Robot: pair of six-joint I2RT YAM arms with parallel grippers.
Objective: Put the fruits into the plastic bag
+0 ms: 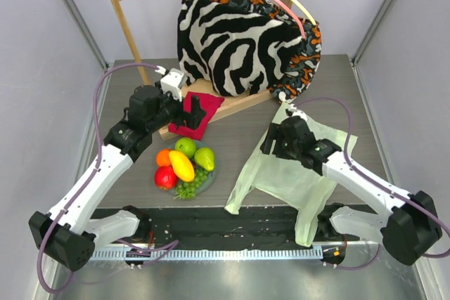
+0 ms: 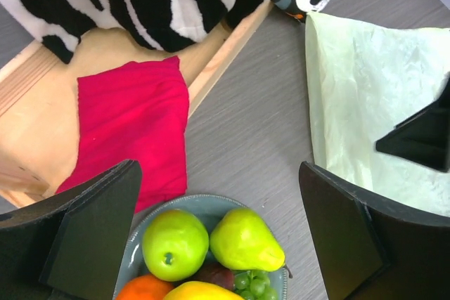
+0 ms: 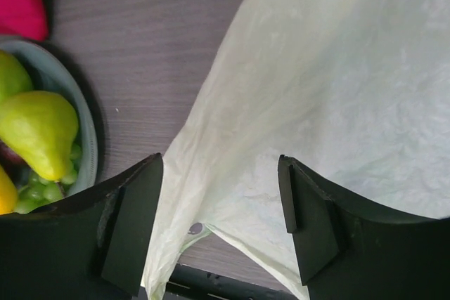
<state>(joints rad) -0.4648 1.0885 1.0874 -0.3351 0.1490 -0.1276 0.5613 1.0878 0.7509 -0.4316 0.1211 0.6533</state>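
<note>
We see the fruits (image 1: 183, 168) heaped on a round grey-green plate (image 2: 204, 206) at the near left of the worktop (image 1: 242, 128). The green apple (image 2: 174, 244) and green pear (image 2: 245, 239) lie side by side on the far side of the pile. The orange (image 1: 163, 157), yellow mango (image 1: 182, 166) and red apple (image 1: 165, 177) lie nearer, and the grapes (image 1: 188, 189) are at the near rim. The plastic bag (image 1: 292, 173) lies flat to the right of the plate, apart from it, and its near end reaches the dark strip along the worktop's near edge.

Our left pincer (image 1: 193, 113) hangs just beyond the plate, over the near edge of the red cloth (image 2: 130, 128). Its jaws are spread wide and hold nothing. Our right pincer (image 3: 219, 170) is over the bag's left edge, also wide open with nothing gripped. We cannot tell whether its fingers touch the plastic. At the far side, a zebra-striped fabric (image 1: 225, 47) hangs from a wooden frame (image 1: 126, 26).
</note>
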